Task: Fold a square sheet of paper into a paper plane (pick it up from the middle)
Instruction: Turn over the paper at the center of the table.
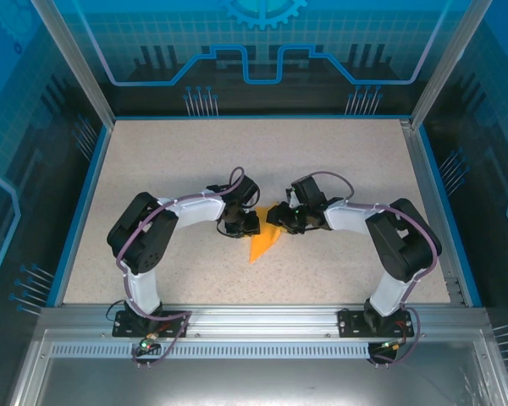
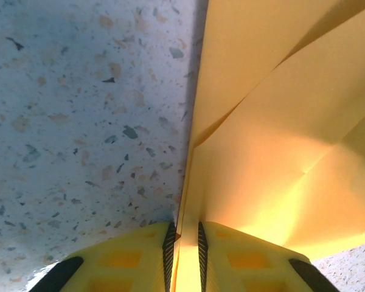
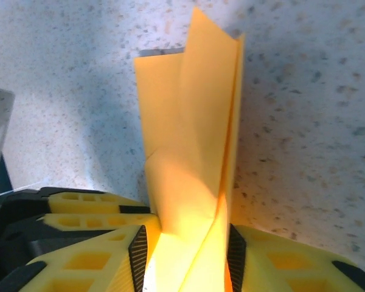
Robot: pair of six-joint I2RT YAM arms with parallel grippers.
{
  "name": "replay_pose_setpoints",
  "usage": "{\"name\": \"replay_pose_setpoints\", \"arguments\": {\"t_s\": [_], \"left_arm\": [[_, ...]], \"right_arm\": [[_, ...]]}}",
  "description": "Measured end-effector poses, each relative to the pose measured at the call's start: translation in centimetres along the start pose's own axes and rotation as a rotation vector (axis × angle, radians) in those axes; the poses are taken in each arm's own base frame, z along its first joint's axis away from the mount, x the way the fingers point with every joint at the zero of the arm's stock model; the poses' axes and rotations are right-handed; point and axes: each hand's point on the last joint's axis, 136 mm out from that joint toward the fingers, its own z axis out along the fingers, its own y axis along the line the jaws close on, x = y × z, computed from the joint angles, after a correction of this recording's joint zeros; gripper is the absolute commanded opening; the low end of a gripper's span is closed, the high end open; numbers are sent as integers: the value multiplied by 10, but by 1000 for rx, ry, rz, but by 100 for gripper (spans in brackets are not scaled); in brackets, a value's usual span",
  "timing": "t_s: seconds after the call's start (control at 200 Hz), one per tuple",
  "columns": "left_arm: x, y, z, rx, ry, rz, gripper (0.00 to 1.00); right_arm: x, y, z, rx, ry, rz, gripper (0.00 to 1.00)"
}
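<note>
The orange paper (image 1: 262, 244) is a narrow creased wedge whose point lies toward the near edge of the table, its far end lifted between the two grippers. My left gripper (image 1: 251, 223) is shut on one folded edge of the paper (image 2: 274, 152), the pads pinching a thin strip (image 2: 184, 234). My right gripper (image 1: 277, 216) faces it from the right. Its jaws (image 3: 185, 243) stand well apart, with the paper's (image 3: 188, 121) layers bulging loosely between the pads. The left gripper's yellow fingers (image 3: 79, 207) show beside them.
The speckled table (image 1: 186, 161) stretches bare behind and to both sides of the arms. A blue rim (image 1: 80, 211) and metal frame posts border it. Both arms bend inward and meet near the table's middle.
</note>
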Motion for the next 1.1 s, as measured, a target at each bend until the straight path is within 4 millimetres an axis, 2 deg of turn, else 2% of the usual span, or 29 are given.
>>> {"name": "replay_pose_setpoints", "arguments": {"t_s": [0.095, 0.235, 0.55, 0.775, 1.1], "left_arm": [[0, 0, 0, -1, 0, 0, 21], [0, 0, 0, -1, -1, -2, 21], [0, 0, 0, -1, -1, -3, 20], [0, 0, 0, -2, -1, -3, 20], [0, 0, 0, -3, -1, -3, 20]], "right_arm": [[2, -8, -3, 45, -4, 5, 39], [0, 1, -11, 20, -16, -18, 38], [3, -7, -10, 50, -11, -5, 40], [13, -17, -8, 77, 16, 12, 41], [28, -21, -6, 109, 55, 41, 41]]}}
